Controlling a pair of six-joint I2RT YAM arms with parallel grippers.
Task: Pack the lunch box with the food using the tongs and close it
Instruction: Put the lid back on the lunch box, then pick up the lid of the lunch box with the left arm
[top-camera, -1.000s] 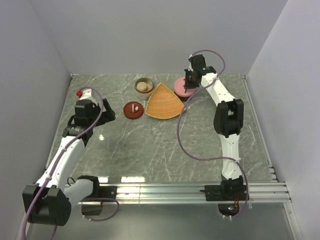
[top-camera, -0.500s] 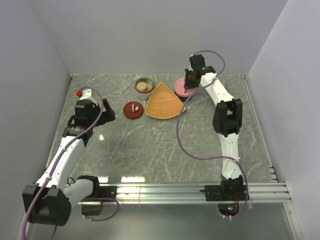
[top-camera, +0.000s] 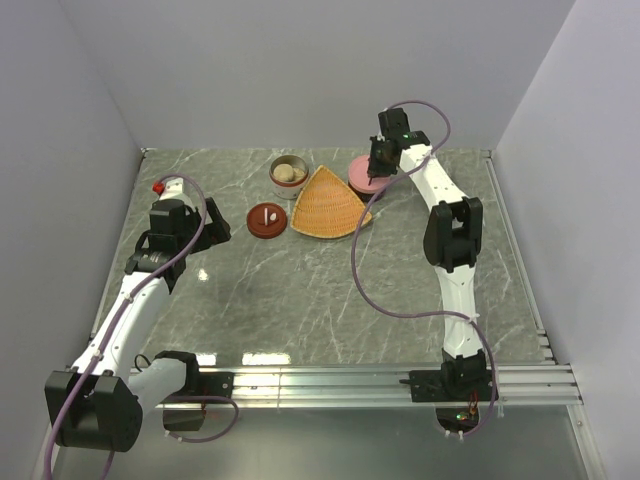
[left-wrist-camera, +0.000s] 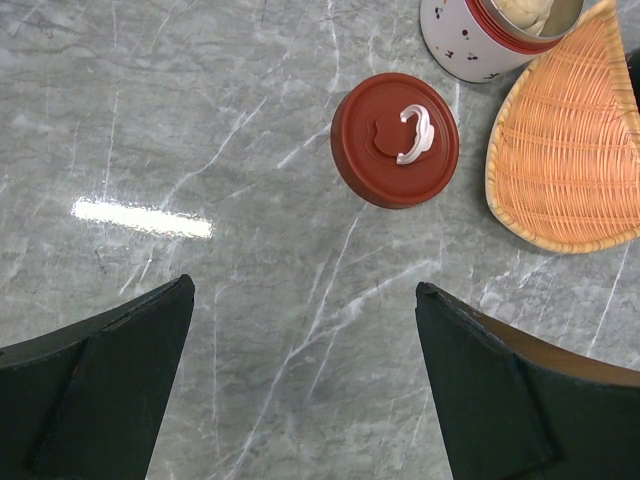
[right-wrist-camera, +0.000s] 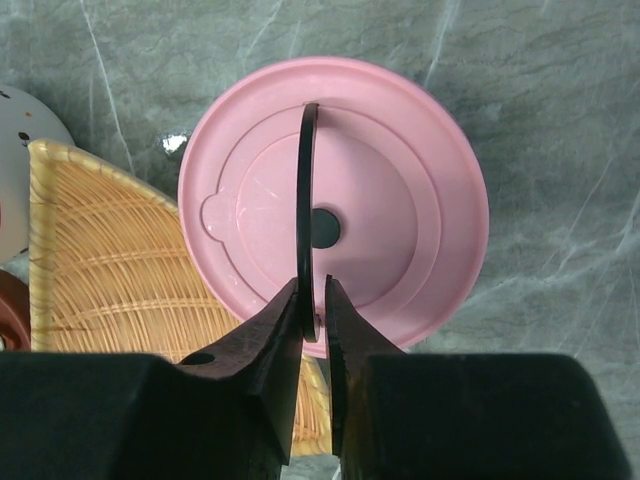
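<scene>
The lunch box (top-camera: 288, 175), a white dotted round pot, stands at the back with pale beige food (left-wrist-camera: 530, 12) inside. Its red-brown lid (left-wrist-camera: 395, 140) with a white loop lies beside it. A pink lid (right-wrist-camera: 335, 205) rests to the right, its edge over the orange woven tray (right-wrist-camera: 100, 260). My right gripper (right-wrist-camera: 312, 285) hangs right above the pink lid. The jaws stand slightly apart around the lid's thin black handle (right-wrist-camera: 303, 200), which touches only the left finger. My left gripper (left-wrist-camera: 305, 290) is wide open over bare marble. No tongs are in view.
The fan-shaped tray (top-camera: 325, 205) sits between the red-brown lid (top-camera: 266, 220) and the pink lid (top-camera: 358, 172). Grey walls close the table on three sides. The right arm's purple cable (top-camera: 375, 290) loops over the middle right.
The right jaws have parted a little from the black handle they were shut on. The pink lid sits slightly lower. The left arm has not moved.
</scene>
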